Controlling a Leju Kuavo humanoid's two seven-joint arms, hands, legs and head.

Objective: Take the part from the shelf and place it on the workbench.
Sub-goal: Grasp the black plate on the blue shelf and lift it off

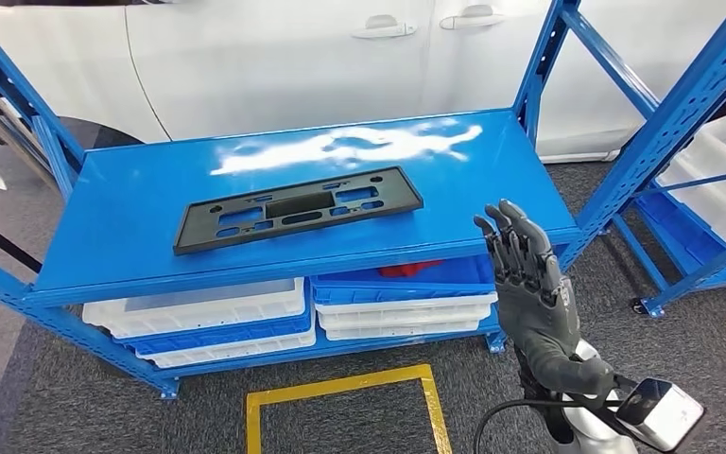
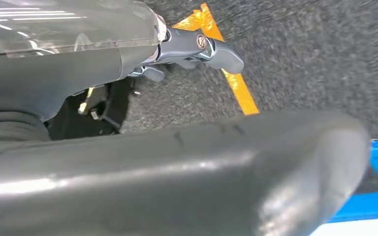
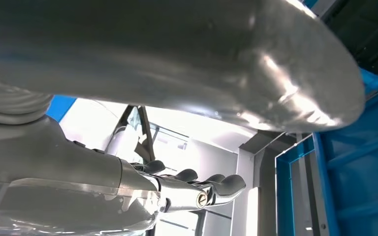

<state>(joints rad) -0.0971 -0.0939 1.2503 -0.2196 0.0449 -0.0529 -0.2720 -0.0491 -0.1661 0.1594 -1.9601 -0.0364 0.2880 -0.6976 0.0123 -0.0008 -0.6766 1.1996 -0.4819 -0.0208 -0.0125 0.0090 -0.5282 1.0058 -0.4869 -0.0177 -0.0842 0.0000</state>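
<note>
A flat black plastic part (image 1: pixel 298 208) with several rectangular cut-outs lies lengthwise on the blue shelf top (image 1: pixel 151 189), near its front edge. My right hand (image 1: pixel 527 284) is raised in front of the shelf's right front corner, to the right of the part and apart from it. Its fingers are stretched out and hold nothing. The right wrist view shows the same fingers (image 3: pixel 202 187) extended with nothing between them. In the left wrist view my left hand (image 2: pixel 197 49) hangs over dark carpet, its fingers loosely extended and holding nothing.
White and blue bins (image 1: pixel 217 317) are stacked on the shelf's lower level. A second blue rack (image 1: pixel 709 189) stands to the right. A white car (image 1: pixel 293 57) is behind the shelf. Yellow floor tape (image 1: pixel 340 397) marks the carpet in front.
</note>
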